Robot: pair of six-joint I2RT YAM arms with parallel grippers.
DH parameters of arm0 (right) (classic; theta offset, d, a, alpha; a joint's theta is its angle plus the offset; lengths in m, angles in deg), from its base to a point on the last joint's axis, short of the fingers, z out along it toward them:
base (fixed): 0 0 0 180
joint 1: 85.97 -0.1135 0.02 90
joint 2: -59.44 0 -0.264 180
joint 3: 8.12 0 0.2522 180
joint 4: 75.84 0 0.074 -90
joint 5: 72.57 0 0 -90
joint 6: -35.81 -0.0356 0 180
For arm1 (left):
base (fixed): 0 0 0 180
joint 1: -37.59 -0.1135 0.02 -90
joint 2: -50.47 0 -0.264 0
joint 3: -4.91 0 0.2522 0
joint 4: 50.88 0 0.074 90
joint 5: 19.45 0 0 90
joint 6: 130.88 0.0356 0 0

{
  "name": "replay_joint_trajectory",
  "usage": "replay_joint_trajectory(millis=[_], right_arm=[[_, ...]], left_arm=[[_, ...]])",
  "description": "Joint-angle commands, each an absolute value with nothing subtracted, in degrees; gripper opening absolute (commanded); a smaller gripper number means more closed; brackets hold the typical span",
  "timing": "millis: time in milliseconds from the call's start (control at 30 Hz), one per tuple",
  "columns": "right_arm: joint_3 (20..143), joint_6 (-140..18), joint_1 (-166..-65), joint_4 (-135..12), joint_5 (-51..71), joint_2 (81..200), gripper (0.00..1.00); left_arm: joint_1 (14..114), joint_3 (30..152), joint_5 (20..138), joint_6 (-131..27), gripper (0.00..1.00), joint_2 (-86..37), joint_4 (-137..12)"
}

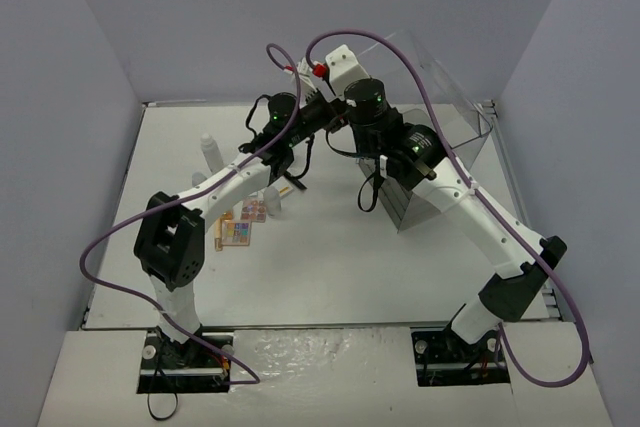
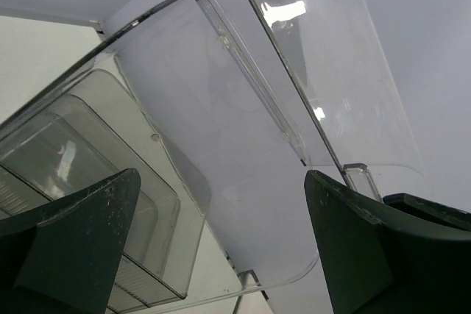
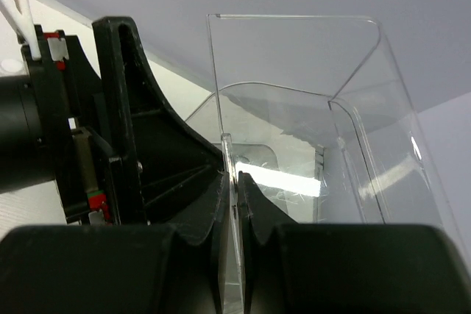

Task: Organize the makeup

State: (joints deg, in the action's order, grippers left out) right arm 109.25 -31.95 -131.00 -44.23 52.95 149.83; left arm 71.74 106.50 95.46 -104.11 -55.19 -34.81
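Right gripper (image 3: 234, 182), right wrist view: the jaws are clamped together on the thin edge of a clear lid panel (image 3: 294, 56). The panel runs straight up between the two fingers and continues into a curved transparent wall on the right. A black wrist body with red fittings and white ties sits just beside the gripper on the left.

Left wrist view: the left gripper (image 2: 221, 182) is spread wide with nothing between its fingers (image 2: 73, 248). The same lid panel crosses the frame on a tilt ahead of the fingers. Below it, at left, are the smoky drawers (image 2: 88, 152) of the clear case (image 2: 176, 204).

Top external view: both arms reach toward the far right of the table (image 1: 330, 267), where the clear case stands with its lid lifted. The makeup lies on the left half of the table, well apart from the case. A white bottle (image 1: 210, 147) stands upright near the far left. An eyeshadow palette (image 1: 240, 233) lies flat beside the left arm (image 1: 230, 182). Further small items next to the palette are partly hidden under that arm.
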Motion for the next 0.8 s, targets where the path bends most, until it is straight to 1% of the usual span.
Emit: replay_joint_trajectory(millis=[0,67,200,267,467,600,667,767], right_arm=[[112.16,-32.95,-130.27,-47.31,53.53,146.98,0.04],[112.29,-33.03,-130.20,-47.25,53.27,146.85,0.06],[112.66,-33.34,-130.10,-47.23,52.89,146.41,0.15],[112.93,-33.61,-130.10,-47.23,52.28,146.20,0.21],[113.39,-34.88,-130.10,-47.14,50.72,145.66,0.29],[113.90,-36.04,-130.02,-47.11,48.66,144.86,0.38],[114.29,-36.74,-130.09,-46.96,47.37,144.30,0.44],[114.75,-38.03,-130.01,-46.87,45.63,142.86,0.55]], left_arm=[[73.03,110.87,96.78,-107.75,0.92,-53.10,-25.28],[73.22,110.83,96.66,-108.04,0.92,-52.98,-24.82],[73.68,110.93,96.22,-108.72,0.92,-53.01,-23.89],[73.96,111.53,96.22,-109.06,0.92,-53.14,-23.61],[74.74,112.85,96.13,-109.17,0.92,-53.68,-23.51],[74.84,113.09,95.85,-109.10,0.92,-53.77,-23.59],[74.77,113.26,95.78,-109.16,0.92,-53.77,-23.60],[74.76,113.43,95.78,-108.94,0.92,-53.77,-23.90]])
